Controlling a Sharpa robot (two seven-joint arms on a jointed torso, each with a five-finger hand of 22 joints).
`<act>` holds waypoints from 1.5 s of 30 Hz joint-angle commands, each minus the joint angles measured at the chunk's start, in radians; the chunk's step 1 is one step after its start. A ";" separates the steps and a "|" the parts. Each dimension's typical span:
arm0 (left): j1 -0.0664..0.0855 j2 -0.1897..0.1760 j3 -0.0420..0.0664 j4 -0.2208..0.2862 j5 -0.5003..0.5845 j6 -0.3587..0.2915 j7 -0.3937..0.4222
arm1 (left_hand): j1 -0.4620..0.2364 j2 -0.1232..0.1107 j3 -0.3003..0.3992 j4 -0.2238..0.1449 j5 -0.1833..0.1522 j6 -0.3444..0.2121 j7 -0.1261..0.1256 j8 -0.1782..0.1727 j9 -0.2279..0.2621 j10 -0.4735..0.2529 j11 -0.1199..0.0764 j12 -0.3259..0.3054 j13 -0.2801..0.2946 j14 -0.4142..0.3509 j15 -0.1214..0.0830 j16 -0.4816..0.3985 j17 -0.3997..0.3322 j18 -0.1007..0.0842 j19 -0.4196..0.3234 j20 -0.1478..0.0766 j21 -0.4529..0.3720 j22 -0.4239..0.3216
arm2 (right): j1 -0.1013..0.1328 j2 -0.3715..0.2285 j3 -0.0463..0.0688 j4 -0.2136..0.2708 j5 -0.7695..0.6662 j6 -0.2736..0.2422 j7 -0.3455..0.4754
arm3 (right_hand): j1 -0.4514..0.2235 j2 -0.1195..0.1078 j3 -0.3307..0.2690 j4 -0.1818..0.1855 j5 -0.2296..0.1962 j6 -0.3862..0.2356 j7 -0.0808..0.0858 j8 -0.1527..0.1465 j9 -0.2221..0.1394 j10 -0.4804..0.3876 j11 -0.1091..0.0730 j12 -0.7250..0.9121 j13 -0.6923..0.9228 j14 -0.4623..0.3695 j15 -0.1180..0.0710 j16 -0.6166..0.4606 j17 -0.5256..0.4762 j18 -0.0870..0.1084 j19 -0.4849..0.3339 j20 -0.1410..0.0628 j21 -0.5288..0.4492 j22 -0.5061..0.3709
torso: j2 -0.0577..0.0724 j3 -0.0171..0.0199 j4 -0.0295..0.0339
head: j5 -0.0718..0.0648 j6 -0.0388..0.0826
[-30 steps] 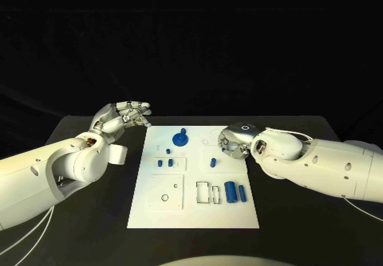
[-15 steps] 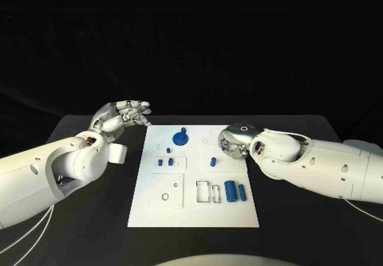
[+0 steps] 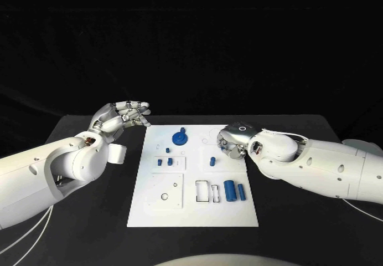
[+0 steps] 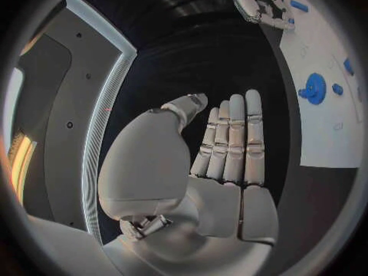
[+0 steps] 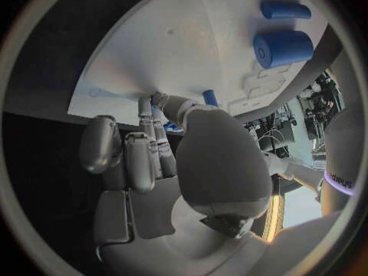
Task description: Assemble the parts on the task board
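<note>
White task board [image 3: 194, 216] w/ blue parts [image 3: 231, 192]; black table [image 3: 96, 221]; silver robot hands, white arms.

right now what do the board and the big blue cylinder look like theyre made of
Task board: looks like rigid white plastic or coated sheet, matte, flat with cut recesses. Big blue cylinder: probably plastic, evenly blue with a soft sheen; possibly printed, cannot tell.

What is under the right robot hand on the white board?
The right robot hand hovers over the task board near its right edge. A small blue part shows beside its fingers; anything beneath them is covered.
</note>
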 commanded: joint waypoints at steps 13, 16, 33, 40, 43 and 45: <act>0.000 0.003 0.001 0.005 0.006 0.020 -0.008 | 0.013 0.005 -0.003 -0.006 0.001 -0.004 0.007 -0.007 -0.002 -0.002 0.008 -0.007 0.000 -0.003 0.006 -0.006 -0.002 0.003 0.007 0.000 -0.006 -0.002 | -0.013 0.001 -0.008 0.001 -0.042 -0.034 -0.017 | 0.007 0.035 0.029 -0.020 -0.004 0.012 -0.002 0.007 0.007 0.018 -0.002 -0.005 -0.004 0.043 -0.009 0.003 -0.001 -0.019 0.010 -0.002 0.014 0.033 | -0.002 -0.0015 0.0009 | 0.000 -0.002; 0.000 0.003 0.001 0.005 0.006 0.020 -0.009 | 0.013 0.005 -0.003 -0.006 0.001 -0.004 0.007 -0.007 -0.002 -0.002 0.008 -0.007 0.000 -0.003 0.006 -0.006 -0.002 0.003 0.007 0.000 -0.006 -0.002 | -0.013 -0.004 -0.008 0.007 -0.043 -0.056 -0.014 | 0.006 0.035 0.029 -0.021 -0.004 0.012 -0.002 0.007 0.007 0.018 -0.002 -0.006 -0.005 0.043 -0.009 0.003 -0.001 -0.019 0.011 -0.002 0.015 0.034 | -0.002 -0.0019 0.0010 | 0.000 -0.001; 0.000 0.008 0.001 -0.003 0.006 0.028 -0.014 | 0.015 0.006 -0.004 -0.007 0.003 -0.008 0.010 -0.010 -0.004 -0.006 0.010 -0.010 0.000 -0.007 0.008 -0.009 -0.004 0.002 0.006 0.001 -0.009 -0.004 | -0.001 -0.041 -0.001 0.050 -0.043 -0.156 -0.012 | 0.000 0.030 0.030 -0.024 -0.006 0.012 -0.001 0.007 0.008 0.018 -0.001 -0.009 -0.006 0.043 -0.008 0.003 -0.001 -0.020 0.013 -0.002 0.021 0.038 | -0.002 0.0000 -0.0013 | -0.002 0.013; -0.002 0.008 0.000 -0.004 0.006 0.030 -0.016 | 0.015 0.006 -0.004 -0.007 0.003 -0.008 0.010 -0.010 -0.004 -0.006 0.010 -0.010 0.000 -0.007 0.008 -0.009 -0.004 0.002 0.006 0.001 -0.009 -0.004 | 0.007 -0.073 0.003 0.103 -0.032 -0.163 -0.016 | -0.012 0.027 0.029 -0.023 -0.010 0.014 -0.002 0.008 0.010 0.021 -0.001 -0.011 -0.007 0.043 -0.008 0.003 -0.001 -0.021 0.014 -0.002 0.024 0.042 | -0.001 0.0006 -0.0012 | 0.006 0.014; -0.003 0.007 0.000 -0.004 0.006 0.030 -0.016 | 0.015 0.007 -0.005 -0.008 0.003 -0.009 0.010 -0.010 -0.004 -0.007 0.010 -0.010 0.000 -0.007 0.008 -0.009 -0.005 0.002 0.006 0.001 -0.010 -0.005 | 0.009 -0.086 0.004 0.143 -0.027 -0.177 -0.017 | -0.017 0.025 0.027 -0.023 -0.011 0.015 -0.002 0.009 0.011 0.022 -0.002 -0.012 -0.008 0.043 -0.008 0.003 0.000 -0.021 0.014 -0.001 0.024 0.042 | 0.000 0.0008 -0.0039 | 0.017 0.013; -0.004 0.007 0.000 -0.004 0.006 0.030 -0.016 | 0.015 0.007 -0.005 -0.008 0.003 -0.009 0.010 -0.010 -0.004 -0.007 0.010 -0.010 0.000 -0.007 0.008 -0.009 -0.005 0.002 0.006 0.001 -0.010 -0.005 | 0.009 -0.089 0.005 0.159 -0.025 -0.184 -0.016 | -0.019 0.024 0.027 -0.023 -0.011 0.015 -0.003 0.009 0.012 0.022 -0.002 -0.013 -0.008 0.043 -0.008 0.004 0.000 -0.021 0.014 -0.001 0.024 0.042 | 0.000 0.0011 -0.0047 | 0.024 0.012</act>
